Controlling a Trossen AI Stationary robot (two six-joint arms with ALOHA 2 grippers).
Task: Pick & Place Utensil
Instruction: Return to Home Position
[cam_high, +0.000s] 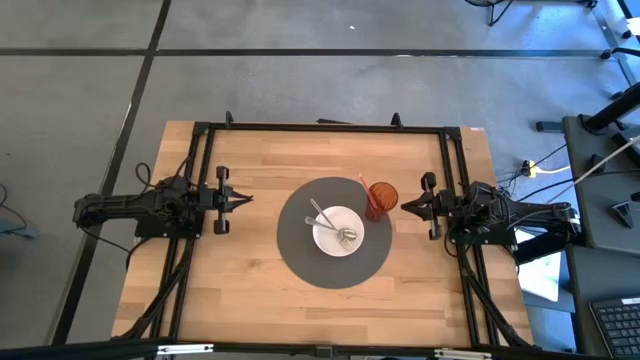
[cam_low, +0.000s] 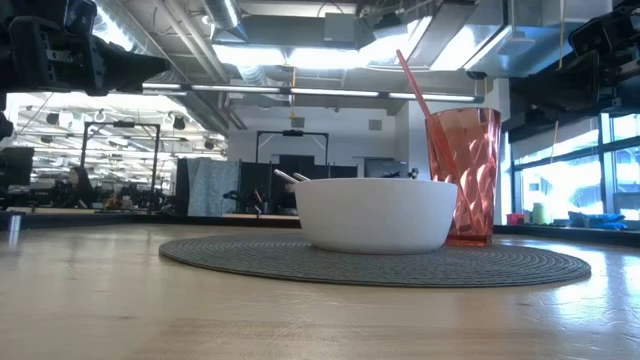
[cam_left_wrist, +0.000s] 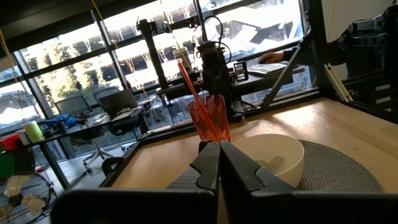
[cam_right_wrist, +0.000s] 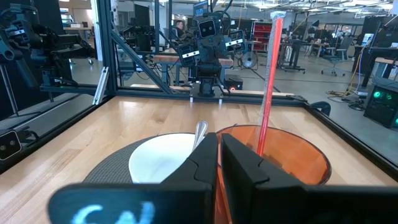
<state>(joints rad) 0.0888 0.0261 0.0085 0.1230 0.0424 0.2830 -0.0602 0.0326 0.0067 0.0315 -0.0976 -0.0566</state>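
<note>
Right end effector (cam_high: 406, 204): fingers pressed together and pinching nothing. It hovers at the right side of the bench (cam_high: 220, 280) and points toward the middle.
Cup (cam_high: 382, 197): the nearest thing to that end effector, just beside its tips on the side toward the bench's middle. It stands upright on the mat's right edge, and we judge it is not touching the tips.
Straw (cam_high: 367, 189): stands in the cup with its long axis close to upright. Its top leans away from the right arm.
Bowl (cam_high: 325, 241): past the cup and just beside it, at the mat's middle.
Fork (cam_high: 322, 213): lies in the bowl. Its long axis runs diagonally, with one end resting over the rim on the side away from the right arm.
Mat (cam_high: 300, 255): a round mat under the bowl and cup, midway between the arms.
Left end effector (cam_high: 245, 199): the farthest, at the bench's left side and well apart from the mat. Its fingers are pressed together and it holds nothing.
Nearer arm: the right one is much closer to the cup.
Coming move: we judge the right arm should draw straight back along its own axis, directly away from the cup. A sideways swing could clip the cup or the straw, while the left arm has free room.
</note>
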